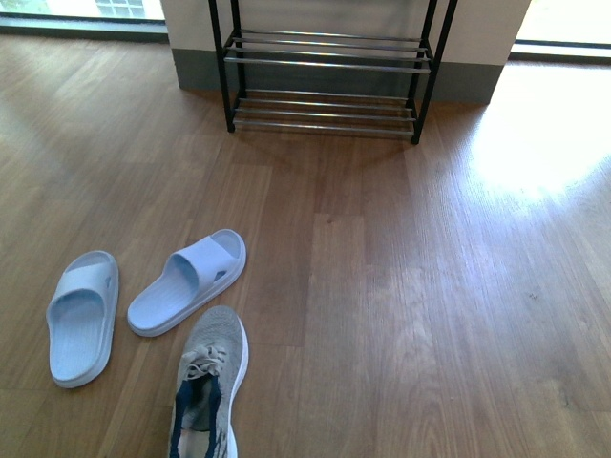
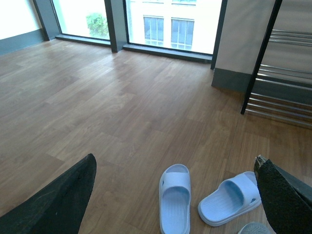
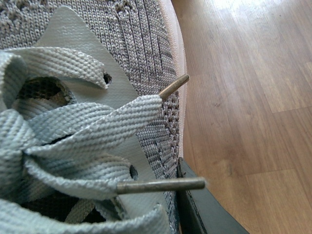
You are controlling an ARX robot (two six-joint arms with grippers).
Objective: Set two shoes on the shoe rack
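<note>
Sneaker [image 1: 208, 391] lies on the floor at 6 to 7 o'clock in the front view. Its toe points toward the rack [image 1: 329, 76], which stands well apart at 12 o'clock against the wall. Slides [image 1: 186, 281] lie near its toe, at about 8 o'clock. No second sneaker shows in that view.

The right wrist view is filled with grey knit and laces [image 3: 87, 126], and I cannot tell which sneaker of the pair this is. The right gripper [image 3: 204, 214] shows only one dark finger edge beside the white sole, but its fingers are closed. The left gripper [image 2: 174, 160] is held back from the slides with its fingers wide apart and empty.

The sneaker is probably light. Its knit upper looks soft and would cave in under a pinch, and the loose laces could snag. The thick sole looks stiffer, so gripping across the sole sides or the heel collar seems safest.
</note>
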